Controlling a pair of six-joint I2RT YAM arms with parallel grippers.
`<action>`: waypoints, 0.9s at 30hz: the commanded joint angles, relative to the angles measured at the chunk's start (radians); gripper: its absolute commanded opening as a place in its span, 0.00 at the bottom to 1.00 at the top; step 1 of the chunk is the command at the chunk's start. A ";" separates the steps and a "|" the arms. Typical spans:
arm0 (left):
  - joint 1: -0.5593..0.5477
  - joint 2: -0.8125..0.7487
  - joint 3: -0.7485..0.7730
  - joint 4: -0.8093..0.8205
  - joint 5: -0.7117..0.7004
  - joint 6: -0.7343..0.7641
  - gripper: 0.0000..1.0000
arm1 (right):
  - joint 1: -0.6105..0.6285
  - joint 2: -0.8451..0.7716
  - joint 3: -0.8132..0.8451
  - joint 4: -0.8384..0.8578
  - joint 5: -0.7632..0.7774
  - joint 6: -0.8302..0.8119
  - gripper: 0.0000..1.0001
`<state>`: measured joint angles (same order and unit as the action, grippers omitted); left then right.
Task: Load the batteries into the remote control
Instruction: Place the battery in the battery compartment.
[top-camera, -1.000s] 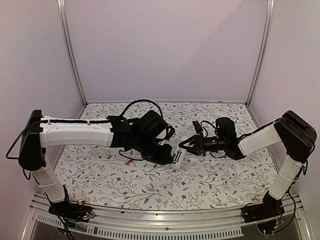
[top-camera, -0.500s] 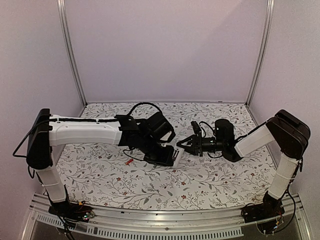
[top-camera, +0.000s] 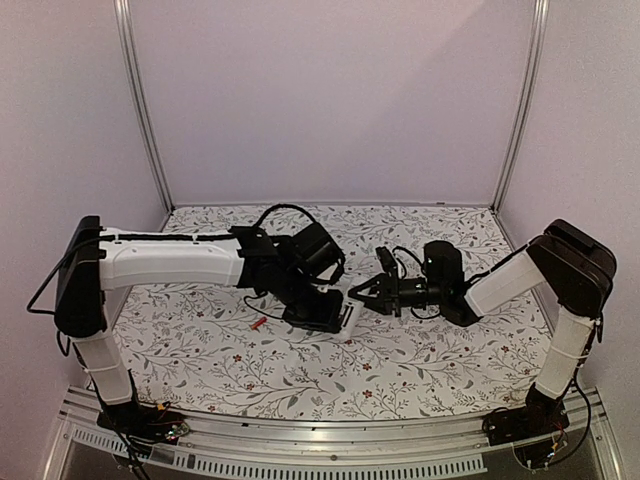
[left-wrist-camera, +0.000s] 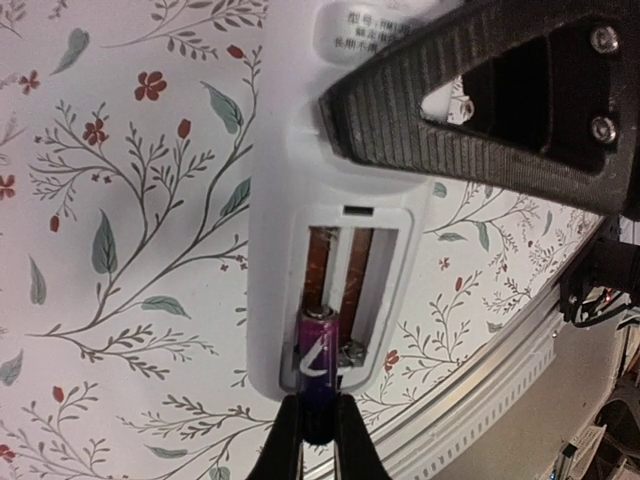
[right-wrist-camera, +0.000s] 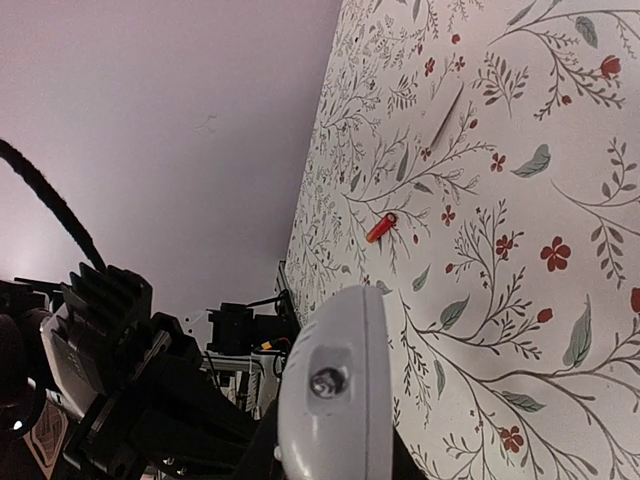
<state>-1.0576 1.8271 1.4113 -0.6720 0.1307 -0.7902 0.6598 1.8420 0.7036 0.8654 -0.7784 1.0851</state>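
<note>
Top cam first: the right gripper is clamped on the remote control (top-camera: 351, 318) and holds it just over the middle of the flowery table (top-camera: 200, 350). The left gripper is nosed right up against the remote's end from the other side. The red battery (top-camera: 258, 323) is lying loose on the table off to the left, under the left arm (top-camera: 170, 262). The left wrist cam is the good one. The remote's (left-wrist-camera: 285, 180) white back faces the lens with the battery bay (left-wrist-camera: 340, 265) open, and one chunky black finger (left-wrist-camera: 480, 90) presses on its upper part. The left gripper's thin fingertips (left-wrist-camera: 287, 445) are pinched shut around the dark battery (left-wrist-camera: 316, 352), which sits partway in the bay's left slot at the bottom end. Right wrist cam mostly gets the remote's rounded white end (right-wrist-camera: 335, 370) close up, the red battery (right-wrist-camera: 381, 227) on the table beyond, and its own fingers barely in shot.
</note>
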 joint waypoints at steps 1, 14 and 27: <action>0.021 0.043 0.037 -0.050 -0.002 0.004 0.00 | 0.018 0.014 0.040 -0.016 -0.004 -0.006 0.00; 0.036 0.074 0.065 -0.102 -0.043 -0.017 0.01 | 0.043 0.032 0.062 -0.008 -0.010 0.003 0.00; 0.056 0.095 0.085 -0.121 -0.066 -0.028 0.06 | 0.052 0.048 0.066 0.021 -0.011 0.039 0.00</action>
<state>-1.0340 1.8835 1.4826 -0.7624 0.1188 -0.7990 0.6891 1.8732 0.7456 0.8242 -0.7467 1.0863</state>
